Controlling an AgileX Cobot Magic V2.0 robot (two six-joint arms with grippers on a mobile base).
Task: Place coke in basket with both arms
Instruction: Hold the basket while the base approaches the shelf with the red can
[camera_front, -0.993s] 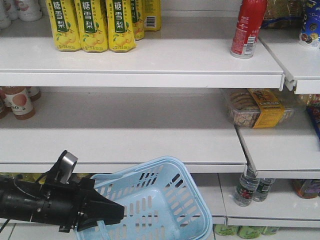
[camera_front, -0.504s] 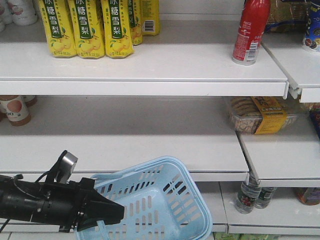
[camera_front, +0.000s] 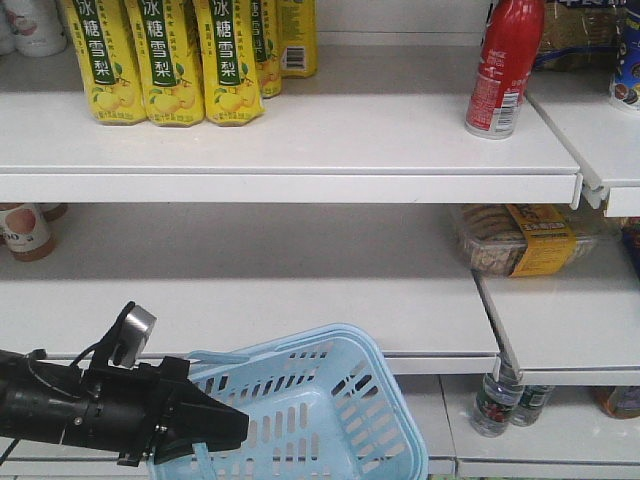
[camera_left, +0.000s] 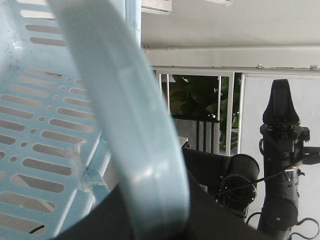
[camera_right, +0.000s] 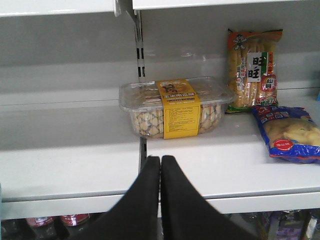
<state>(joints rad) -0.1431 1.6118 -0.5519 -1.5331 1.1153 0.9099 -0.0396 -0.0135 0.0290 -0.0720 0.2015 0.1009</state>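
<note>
The coke (camera_front: 503, 70), a tall red can, stands upright near the right end of the top shelf. Below it, the light blue basket (camera_front: 320, 420) hangs tilted at the bottom of the front view. My left gripper (camera_front: 236, 428) is shut on the basket's handle (camera_left: 125, 115), which runs between its jaws (camera_left: 155, 212) in the left wrist view, with the slotted wall (camera_left: 45, 125) to the left. My right gripper (camera_right: 160, 161) is shut on nothing, facing the middle shelf's front edge. The front view does not show it.
Yellow drink cartons (camera_front: 160, 60) stand at the top shelf's left. A clear cookie box (camera_right: 175, 107), a cracker bag (camera_right: 251, 70) and a blue snack bag (camera_right: 290, 132) lie on the middle shelf. Bottles (camera_front: 495, 400) stand on the lowest shelf. The right arm's black body (camera_left: 280, 150) rises beside the basket.
The shelves have slid down in the front view, so the view has risen. The basket has swung to hang more level and lower in the frame. The left gripper keeps its hold.
</note>
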